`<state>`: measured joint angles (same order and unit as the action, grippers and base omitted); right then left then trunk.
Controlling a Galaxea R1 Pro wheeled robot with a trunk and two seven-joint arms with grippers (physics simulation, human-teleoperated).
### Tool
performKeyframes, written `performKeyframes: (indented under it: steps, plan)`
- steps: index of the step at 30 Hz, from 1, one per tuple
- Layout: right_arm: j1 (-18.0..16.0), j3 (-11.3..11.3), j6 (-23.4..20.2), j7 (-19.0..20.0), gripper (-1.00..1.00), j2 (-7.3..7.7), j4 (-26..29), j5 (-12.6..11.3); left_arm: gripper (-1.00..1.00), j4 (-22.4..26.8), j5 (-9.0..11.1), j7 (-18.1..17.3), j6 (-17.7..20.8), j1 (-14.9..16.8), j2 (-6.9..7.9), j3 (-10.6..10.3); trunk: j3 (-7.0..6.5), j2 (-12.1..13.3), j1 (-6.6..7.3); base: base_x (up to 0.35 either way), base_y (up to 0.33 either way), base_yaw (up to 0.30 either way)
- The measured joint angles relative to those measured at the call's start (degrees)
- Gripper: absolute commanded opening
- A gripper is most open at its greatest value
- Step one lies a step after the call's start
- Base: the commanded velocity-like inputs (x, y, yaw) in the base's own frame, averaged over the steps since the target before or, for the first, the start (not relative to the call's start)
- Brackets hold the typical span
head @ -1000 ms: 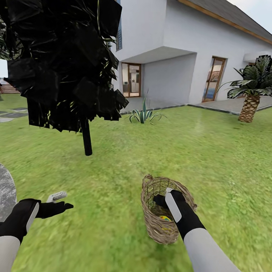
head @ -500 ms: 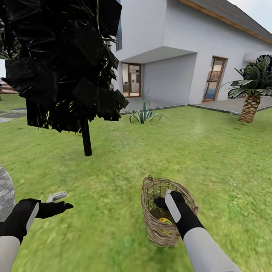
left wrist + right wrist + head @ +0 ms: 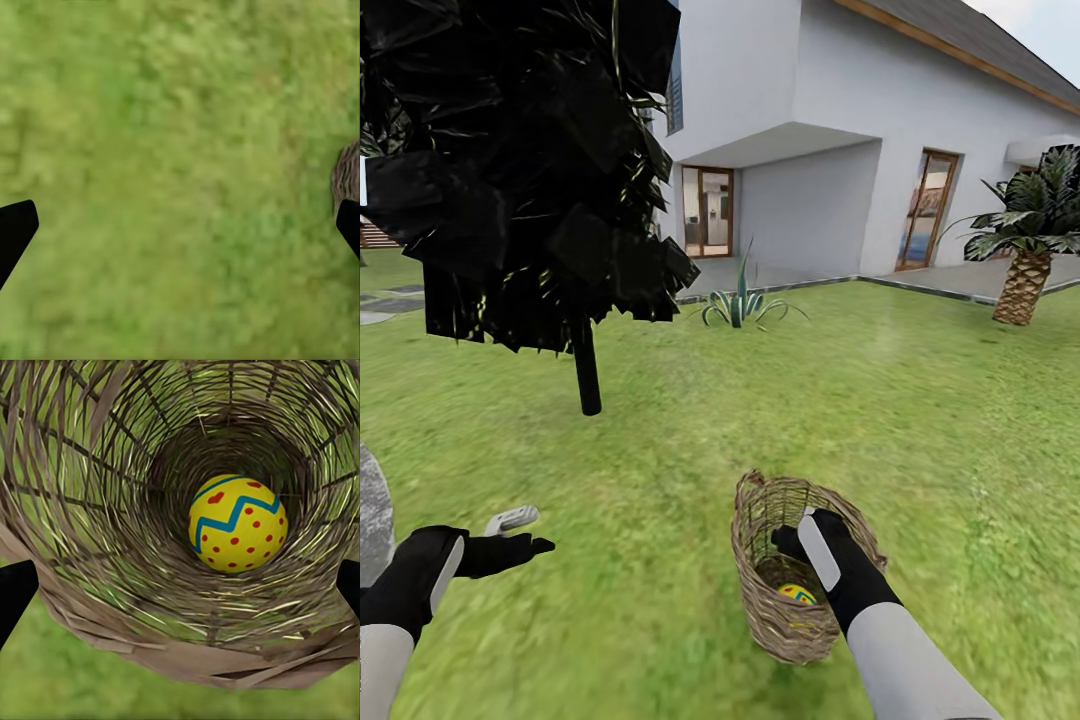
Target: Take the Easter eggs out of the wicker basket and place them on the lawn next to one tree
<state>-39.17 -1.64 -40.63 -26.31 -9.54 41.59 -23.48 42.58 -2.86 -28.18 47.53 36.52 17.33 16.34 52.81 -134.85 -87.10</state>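
My right pincer (image 3: 788,540) hangs spread wide, empty, in the wicker basket (image 3: 760,600) above one Easter egg (image 3: 237,523); left pincer (image 3: 525,532) gapes empty.

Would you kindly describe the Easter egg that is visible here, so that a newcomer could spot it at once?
On the lawn in front of the white house, find the wicker basket near the robot, where the right claw reaches in. The Easter egg lies at its bottom: yellow, with red dots and a blue-green zigzag, the only bright thing among tan weave.
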Motion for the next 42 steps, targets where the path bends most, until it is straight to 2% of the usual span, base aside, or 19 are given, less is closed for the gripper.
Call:
performKeyframes:
  steps: [6,19,27,38,42]
  plan:
    - [0.00,0.00,0.00,0.00,1.00,0.00,-0.01,0.06,1.00,0.00,-0.06,0.04,0.00,0.00,-0.79,-0.07,0.00,0.00,0.00,0.011,-0.001,0.000]
    - [-0.02,0.00,0.04,-0.09,1.00,0.09,-0.39,0.19,1.00,0.00,-0.07,0.09,0.00,0.00,-0.87,-0.09,0.00,0.00,0.00,0.093,0.000,0.000]
    - [-2.15,0.03,0.80,-2.46,1.00,0.09,-6.96,0.39,1.00,0.00,-0.08,0.09,0.00,0.00,-0.87,-0.09,0.00,0.00,0.00,0.076,0.000,0.000]
    - [-2.55,0.04,2.11,-2.84,1.00,0.09,-8.49,0.51,1.00,0.01,-0.08,0.09,0.02,0.00,-0.87,-0.08,0.00,0.00,0.01,0.060,0.031,0.000]
    - [-3.33,0.08,2.19,-2.86,1.00,0.09,-10.82,0.53,1.00,0.00,-0.07,0.09,0.01,0.00,-0.87,-0.09,0.00,0.00,0.00,0.049,0.031,0.000]
